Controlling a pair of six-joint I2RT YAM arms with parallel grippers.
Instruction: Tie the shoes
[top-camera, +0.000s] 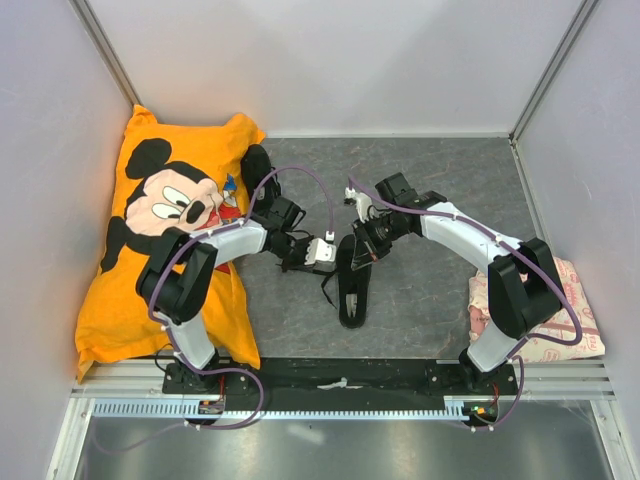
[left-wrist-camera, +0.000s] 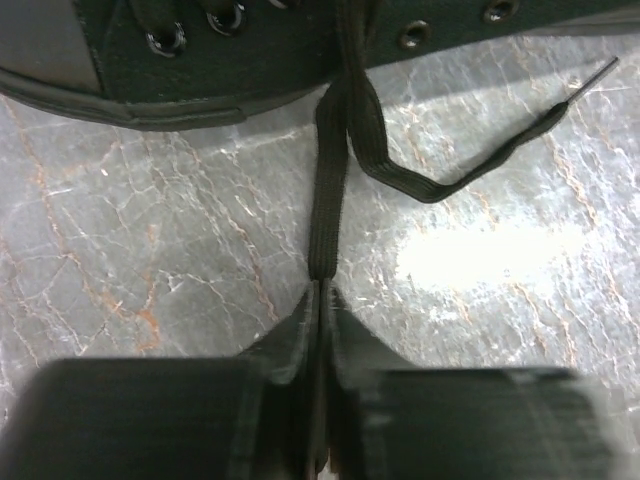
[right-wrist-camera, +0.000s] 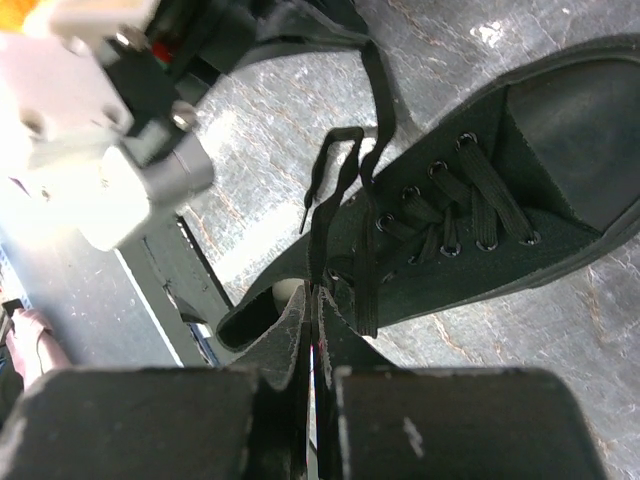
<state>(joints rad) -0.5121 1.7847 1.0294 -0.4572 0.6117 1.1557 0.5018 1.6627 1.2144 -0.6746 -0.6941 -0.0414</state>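
1. Grip: the left claw (left-wrist-camera: 321, 295) is pressed together on the left lace (left-wrist-camera: 328, 180), pinching it just off the left flank of the shoe (left-wrist-camera: 250, 50). The right claw (right-wrist-camera: 314, 300) is likewise pinched shut, on the right lace (right-wrist-camera: 318, 240), close above the shoe's collar.
2. The shoe lies sole down between the two claws. Its long axis runs away from the arms, and the right wrist view suggests the heel opening is at the near end and the toe cap at the far end.
3. The left lace runs straight out from the shoe's side, square to that axis. A loose strand (left-wrist-camera: 480, 160) curls on the table just beside it, and I cannot tell which lace it belongs to.
4. The coming move probably turns on crossing. Each held lace sits on its own side of the shoe, so each would have to travel across the short axis, over the tongue. The right claw is the nearer to the shoe, and the left lace looks the more drawn out.
5. The table (top-camera: 440, 170) under the shoe is grey and marbled, with glare patches. It looks smooth, so I judge the flat laces should slide on it.
6. Left of the shoe lies the orange pillow (top-camera: 150, 250). Beyond the shoe, at the pillow's corner, is what seems to be the second shoe (top-camera: 257, 165). A patterned cloth (top-camera: 560, 320) lies well apart to the right, and pale walls (top-camera: 330, 60) close the space.
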